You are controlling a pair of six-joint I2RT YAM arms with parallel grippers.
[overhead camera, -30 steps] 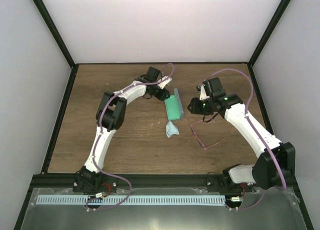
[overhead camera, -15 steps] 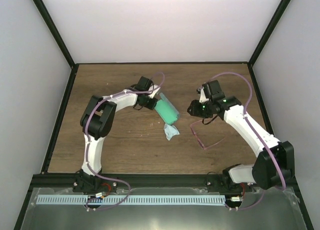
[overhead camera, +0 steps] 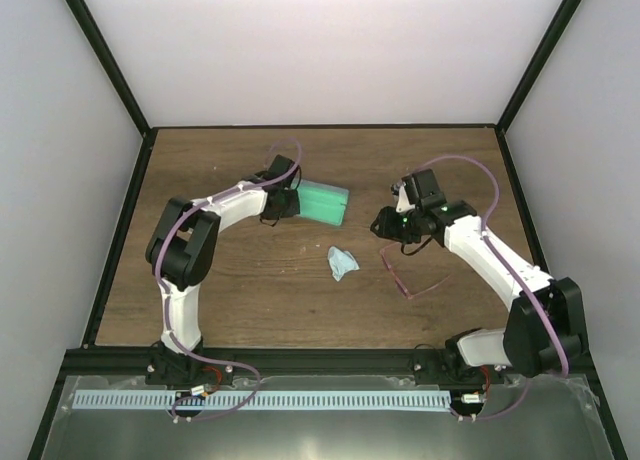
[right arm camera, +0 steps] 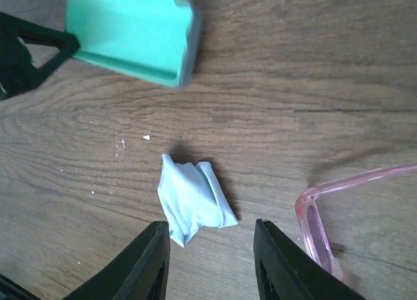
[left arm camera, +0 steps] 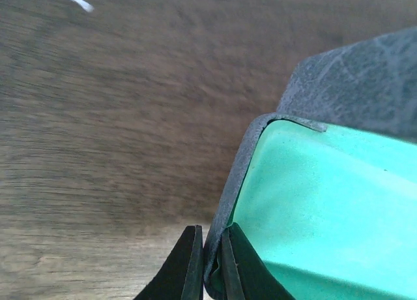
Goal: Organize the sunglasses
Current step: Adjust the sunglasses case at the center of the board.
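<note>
The pink sunglasses [overhead camera: 408, 273] lie on the wooden table right of centre, below my right gripper [overhead camera: 385, 225]; a lens and arm show in the right wrist view [right arm camera: 319, 228]. My right gripper [right arm camera: 210, 261] is open and empty, hovering above the light-blue cloth [right arm camera: 193, 199]. My left gripper [overhead camera: 283, 204] is shut on the wall of the open grey-blue case [overhead camera: 322, 202], green inside up, at the back centre. In the left wrist view the fingers [left arm camera: 189, 267] pinch the case's rim [left arm camera: 225, 209]. The case also shows in the right wrist view [right arm camera: 133, 32].
The small light-blue cloth [overhead camera: 341, 263] lies crumpled on the table between the case and the sunglasses. Black frame posts and grey walls bound the table [overhead camera: 240, 300] on the left, right and back.
My left gripper has swung the case left and towards the back, turning it sideways with the green still up. My right gripper has shifted slightly left and down.
</note>
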